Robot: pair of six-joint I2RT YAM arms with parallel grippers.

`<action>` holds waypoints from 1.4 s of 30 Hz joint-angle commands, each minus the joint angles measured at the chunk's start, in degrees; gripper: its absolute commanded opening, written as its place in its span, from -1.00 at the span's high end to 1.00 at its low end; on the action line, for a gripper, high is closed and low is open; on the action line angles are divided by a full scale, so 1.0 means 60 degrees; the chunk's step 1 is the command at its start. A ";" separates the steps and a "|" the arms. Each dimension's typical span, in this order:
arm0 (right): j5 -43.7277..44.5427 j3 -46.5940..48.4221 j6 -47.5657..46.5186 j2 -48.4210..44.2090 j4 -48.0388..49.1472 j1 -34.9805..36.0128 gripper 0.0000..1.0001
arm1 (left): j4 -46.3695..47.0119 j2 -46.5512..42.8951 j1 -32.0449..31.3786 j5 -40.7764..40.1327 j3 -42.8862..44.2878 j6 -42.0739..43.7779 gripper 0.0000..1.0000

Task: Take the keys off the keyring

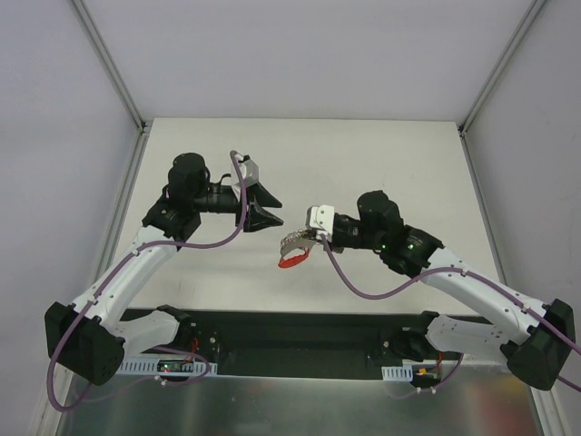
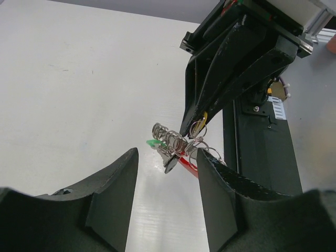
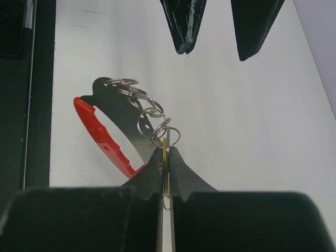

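Observation:
The keys [image 1: 292,252] hang in the air as a small bunch from my right gripper [image 1: 309,236]. In the right wrist view my right gripper [image 3: 165,153] is shut on a thin yellow-covered key [image 3: 165,157]. A chain of small silvery wire keyrings [image 3: 151,113] runs up from it to a flat silvery piece with a curved red plastic part [image 3: 100,135]. In the left wrist view the bunch [image 2: 176,147] shows a green head [image 2: 153,143] and the red part [image 2: 188,165]. My left gripper [image 2: 168,176] is open and empty, a short way from the bunch and pointing at it.
The white table [image 1: 381,154] lies under both arms, with grey walls on three sides. The black base rail [image 1: 300,341] with both arm mounts runs along the near edge. My right arm's black fingers [image 2: 220,89] fill the upper right of the left wrist view.

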 commanded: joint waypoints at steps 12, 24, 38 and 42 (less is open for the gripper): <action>-0.0925 0.0420 -0.0501 -0.0571 0.0564 -0.0106 0.99 | 0.0476 0.0134 -0.0589 0.0438 -0.0455 0.0081 0.14; -0.1057 0.0523 -0.0223 -0.0410 0.0872 -0.0091 0.99 | 0.0535 0.0178 -0.1674 -0.0309 -0.0821 0.0461 0.26; -0.1057 0.0479 0.0041 -0.0366 0.1151 -0.0106 0.99 | 0.0521 0.0325 -0.1747 -0.0470 -0.0719 0.0462 0.44; -0.1116 0.0449 0.0070 -0.0380 0.1151 -0.0091 0.99 | 0.0535 0.0368 -0.1747 -0.0602 -0.0675 0.0389 0.56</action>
